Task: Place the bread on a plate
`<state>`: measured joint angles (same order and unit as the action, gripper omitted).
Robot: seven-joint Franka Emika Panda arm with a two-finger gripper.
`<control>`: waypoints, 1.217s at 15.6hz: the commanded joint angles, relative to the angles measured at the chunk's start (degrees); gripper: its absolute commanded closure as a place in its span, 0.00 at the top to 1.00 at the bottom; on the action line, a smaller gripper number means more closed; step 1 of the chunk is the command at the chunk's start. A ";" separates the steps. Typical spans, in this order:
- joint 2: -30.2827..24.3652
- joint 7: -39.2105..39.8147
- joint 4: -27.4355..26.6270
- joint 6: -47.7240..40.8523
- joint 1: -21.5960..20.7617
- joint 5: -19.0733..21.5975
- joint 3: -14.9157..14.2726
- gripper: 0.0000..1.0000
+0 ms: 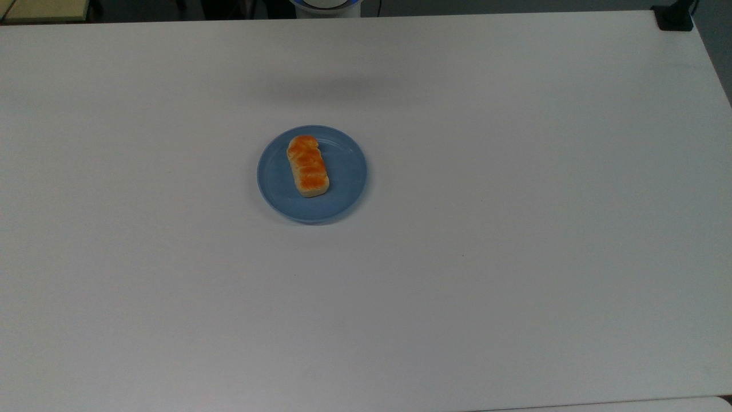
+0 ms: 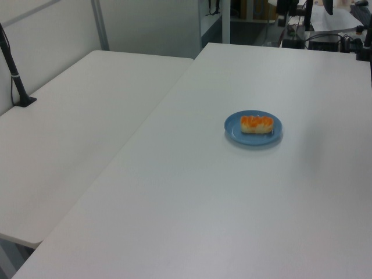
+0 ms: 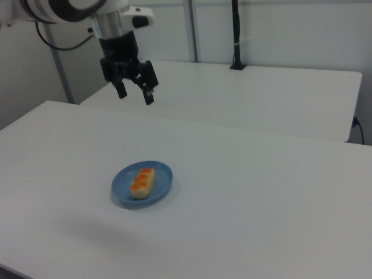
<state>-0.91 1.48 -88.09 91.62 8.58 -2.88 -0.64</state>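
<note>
The bread (image 1: 307, 166), a small loaf with an orange-brown segmented top and pale sides, lies flat on the round light-blue plate (image 1: 346, 189) near the middle of the white table. The left view shows the bread (image 2: 256, 124) on the plate (image 2: 235, 131), and the right view shows the bread (image 3: 142, 182) on the plate (image 3: 163, 179) too. My gripper (image 3: 135, 94) hangs high above the table in the right view, up and to the left of the plate, open with nothing between its black fingers (image 3: 149, 96).
A second white table (image 2: 75, 133) adjoins on the left view's left. A black post (image 3: 236, 35) stands on the far table in the right view. A black clamp (image 1: 673, 17) sits at the top view's upper right corner.
</note>
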 commanded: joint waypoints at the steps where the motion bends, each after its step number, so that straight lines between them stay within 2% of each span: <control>1: -1.73 -2.50 -0.77 -0.13 -0.85 2.00 -0.32 1.00; 2: -1.64 -8.19 -0.86 1.53 -1.02 3.57 -0.50 1.00; 4: -2.17 -9.39 -2.95 5.13 -1.29 3.59 -0.41 1.00; 9: -2.08 -5.36 -3.06 2.26 -1.20 2.80 -0.32 1.00; 12: -2.08 4.31 -2.97 1.72 -1.11 1.30 -0.32 1.00; 19: -1.90 4.24 -3.23 3.92 -0.59 1.39 -0.41 1.00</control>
<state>-1.93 4.82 -90.20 94.39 8.17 -0.84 -0.61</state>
